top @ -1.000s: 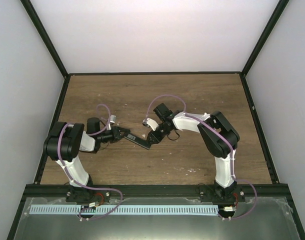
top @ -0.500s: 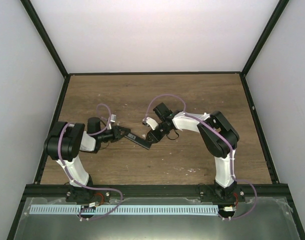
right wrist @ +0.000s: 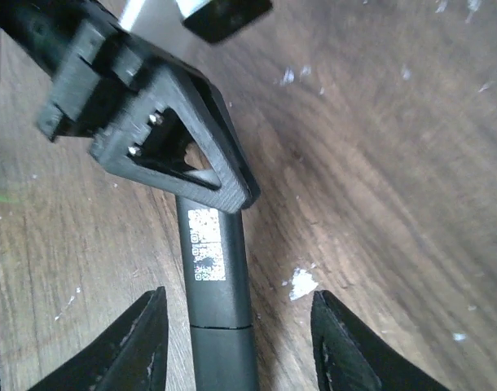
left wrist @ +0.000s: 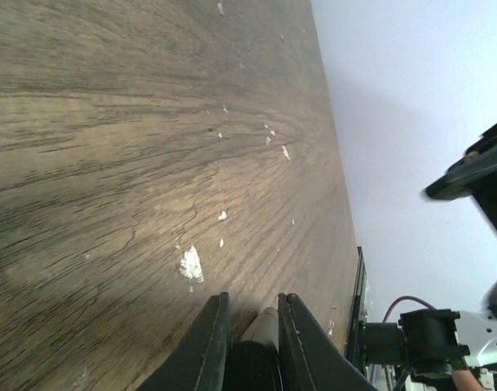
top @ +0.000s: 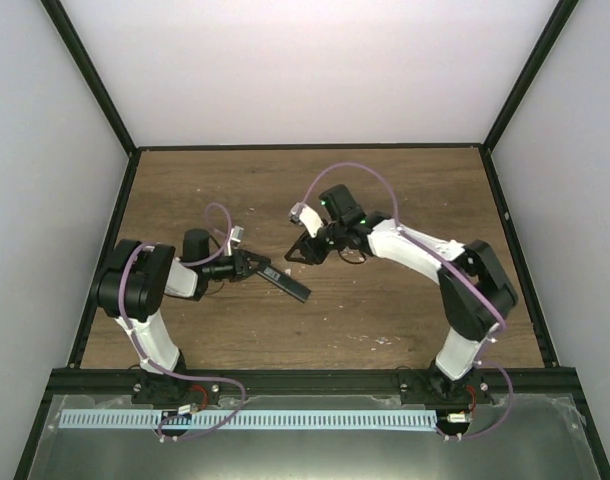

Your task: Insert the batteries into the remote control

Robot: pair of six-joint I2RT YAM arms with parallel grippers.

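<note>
Black remote control (top: 290,286), white QR label (right wrist: 206,254); brown woodgrain table (top: 405,200), white flecks (right wrist: 301,283).

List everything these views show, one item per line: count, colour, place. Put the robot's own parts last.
remote control: one, black with a white code label, mid-table, held by one end.
batteries: none visible in any view.
table: one, brown wood with small white flecks, under both arms.
walls: white, on the left, far and right sides of the table.
metal sheet: one, grey, along the near edge by the arm bases.
cables: two, purple, one looped along each arm.
left gripper: one, black, shut on the remote control's end.
right gripper: one, black, open, close to the remote control but apart from it.
</note>
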